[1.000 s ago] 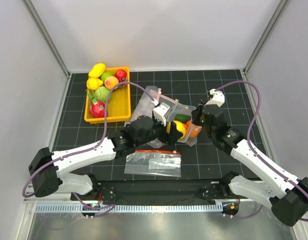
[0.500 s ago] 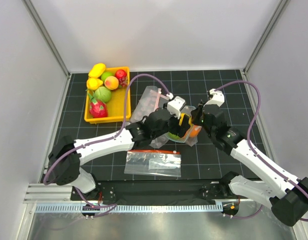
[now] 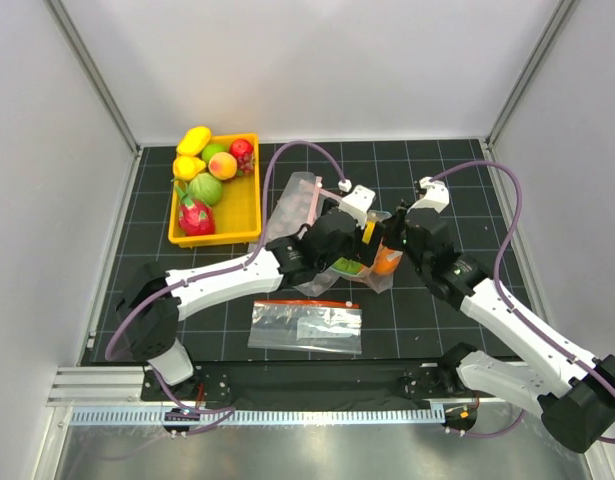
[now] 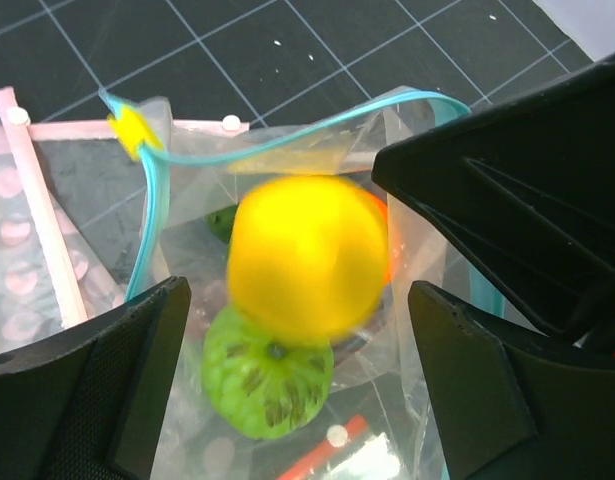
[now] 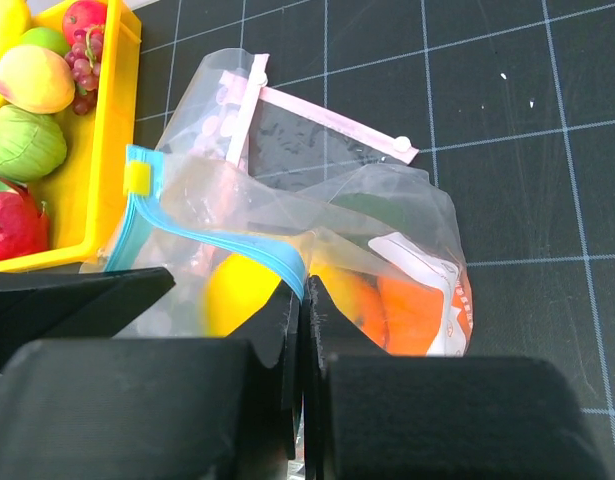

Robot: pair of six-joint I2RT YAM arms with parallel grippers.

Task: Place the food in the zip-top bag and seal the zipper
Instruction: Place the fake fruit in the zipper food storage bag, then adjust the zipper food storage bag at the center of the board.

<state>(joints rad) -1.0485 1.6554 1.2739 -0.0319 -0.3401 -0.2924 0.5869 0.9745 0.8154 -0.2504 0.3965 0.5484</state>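
The zip-top bag point(image 5: 387, 200) stands with its mouth open at the table's middle point(image 3: 337, 270). Its teal zipper point(image 4: 287, 140) curves around the opening, and my right gripper point(image 5: 305, 290) is shut on that strip at the mouth's near edge. My left gripper point(image 4: 297, 300) hangs over the mouth with both jaws wide apart. A yellow fruit point(image 4: 307, 250), blurred, sits loose between them, touching neither finger. Inside the bag lie a green fruit point(image 4: 267, 375) and an orange fruit point(image 5: 417, 305) behind the white label point(image 5: 427, 260).
A yellow tray point(image 3: 215, 238) with several fruits stands at the back left. A dotted clear bag with a pink strip point(image 3: 297, 200) lies left of the zip-top bag. A flat clear bag with a red-orange strip point(image 3: 307, 325) lies near the front.
My left arm carried the yellow fruit forward to the bag's mouth, then its jaws spread wider and let the fruit go. The right gripper stayed put on the zipper.
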